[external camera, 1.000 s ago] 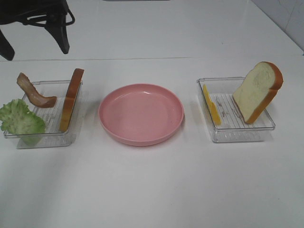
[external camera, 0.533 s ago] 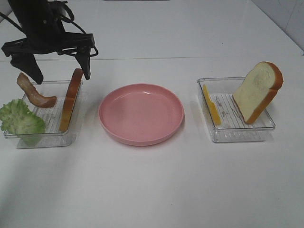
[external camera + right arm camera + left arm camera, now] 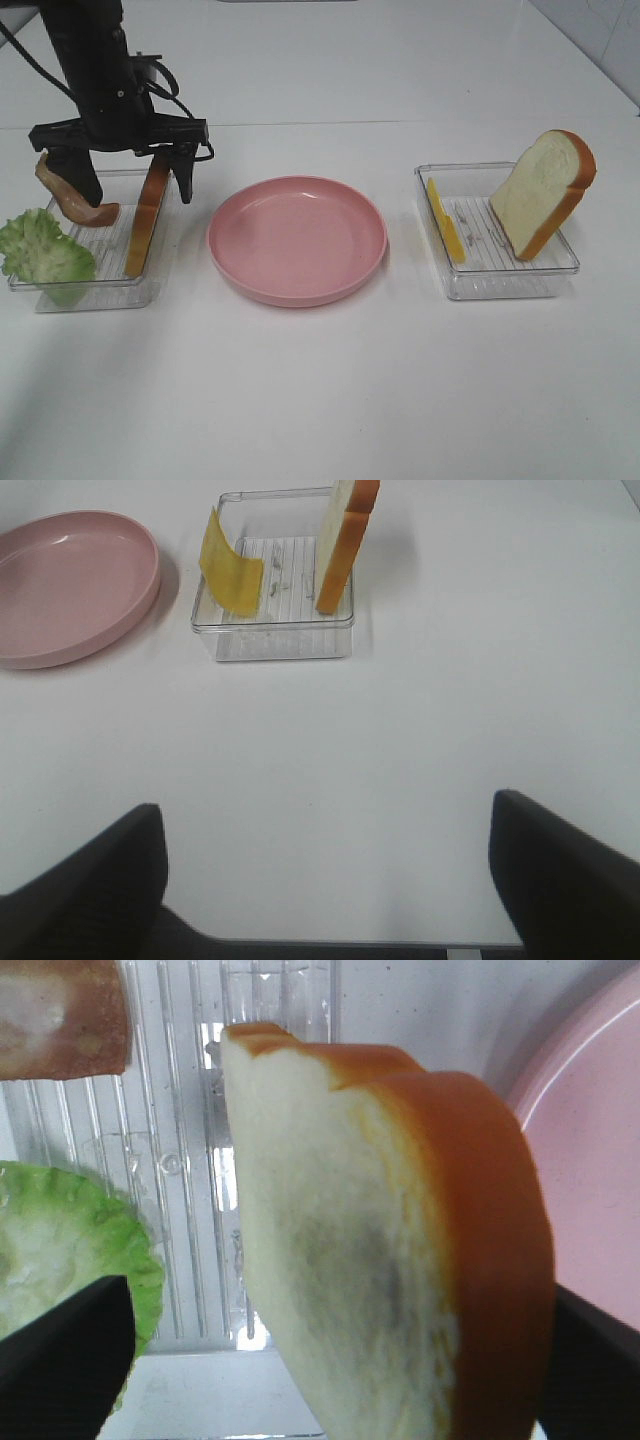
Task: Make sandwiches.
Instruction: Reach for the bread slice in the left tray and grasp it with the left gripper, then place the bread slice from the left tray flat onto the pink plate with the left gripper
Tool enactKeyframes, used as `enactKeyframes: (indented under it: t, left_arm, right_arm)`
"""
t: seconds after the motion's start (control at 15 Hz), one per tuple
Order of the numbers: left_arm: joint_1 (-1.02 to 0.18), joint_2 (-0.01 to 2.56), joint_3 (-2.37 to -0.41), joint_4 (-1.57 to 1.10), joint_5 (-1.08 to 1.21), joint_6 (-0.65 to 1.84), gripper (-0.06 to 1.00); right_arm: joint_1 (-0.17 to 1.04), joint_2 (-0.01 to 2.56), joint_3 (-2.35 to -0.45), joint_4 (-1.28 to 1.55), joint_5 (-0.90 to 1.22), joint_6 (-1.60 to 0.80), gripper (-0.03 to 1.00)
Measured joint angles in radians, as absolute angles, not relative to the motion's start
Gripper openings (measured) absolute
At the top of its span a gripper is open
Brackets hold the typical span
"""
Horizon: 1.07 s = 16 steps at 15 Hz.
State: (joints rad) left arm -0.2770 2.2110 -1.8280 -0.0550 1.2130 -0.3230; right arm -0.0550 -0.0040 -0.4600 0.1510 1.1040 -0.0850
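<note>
**Exterior high view.**
- Plate [image 3: 297, 240]: pink, round, at the middle of the white table [image 3: 320, 400].
- Left tray [image 3: 100, 293]: clear plastic, just left of the plate. It holds three sandwich parts.
  - Left bread [image 3: 150, 215]: a white slice with an orange-brown crust. It stands on edge along the wall nearest the plate.
  - Bacon [image 3: 70, 195]: a curled reddish-brown strip, at the side far from the plate.
  - Lettuce [image 3: 45, 250]: ruffled and green, draped over the tray's outer front corner.
- Right tray [image 3: 500, 285]: clear plastic, right of the plate.
  - Cheese [image 3: 444, 222]: a yellow square leaning on the wall nearest the plate.
  - Right bread [image 3: 543, 195]: a white slice with an orange-brown crust, tilted against the far side.
- Left gripper [image 3: 135, 195]: black, with its jaws wide apart. One finger is on each side of the left bread, and it clamps nothing.

**Left wrist view.**
- The left bread fills the middle, showing its white face and thick orange crust.
- The plate's rim lies beyond the crust.
- The lettuce and the end of the bacon lie on the tray's ribbed floor, away from the plate.
- The fingers [image 3: 60, 1360] are dark and sit at the two lower corners. The one on the lettuce side stands clear of the bread.

**Right wrist view.**
- Right gripper [image 3: 325, 810]: jaws spread over bare table with nothing between them. It is well apart from the right tray and the plate.

**Change.**
- A second ago the left arm showed only at the view's far corner.
- Since then it has come down over the left tray and now straddles the left bread.
- The plate, trays and food lie as before.
</note>
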Motion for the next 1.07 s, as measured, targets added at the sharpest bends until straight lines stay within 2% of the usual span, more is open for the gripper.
enactKeyframes:
  t: [0.07,0.13,0.2,0.27,0.33,0.67,1.07]
  left_arm:
    - [-0.277,2.216,-1.828,-0.055,1.213,-0.323,0.79]
    - [-0.277,2.216,-1.828,-0.054,1.213,-0.323,0.64]
    - [-0.277,2.217,-1.828,-0.050,1.213,-0.323,0.39]
    - [-0.277,2.218,-1.828,-0.038,1.214,-0.323,0.22]
    - [-0.277,2.218,-1.828,-0.031,1.218,-0.323,0.19]
    - [-0.277,2.196,-1.870,-0.027,1.219,-0.323,0.19]
    - [-0.278,1.961,-1.915,-0.024,1.217,-0.345,0.19]
  right_arm:
    - [-0.055,-0.004,-0.460,0.151,1.104,-0.085,0.85]
    - [-0.055,-0.004,-0.460,0.151,1.104,-0.085,0.85]
    - [-0.055,-0.004,-0.460,0.151,1.104,-0.085,0.85]
    - [-0.055,-0.004,-0.460,0.151,1.104,-0.085,0.85]
    - [-0.055,-0.004,-0.460,0.151,1.104,-0.085,0.85]
    - [-0.055,-0.004,-0.460,0.151,1.104,-0.085,0.85]
    - [-0.055,-0.004,-0.460,0.151,1.104,-0.085,0.85]
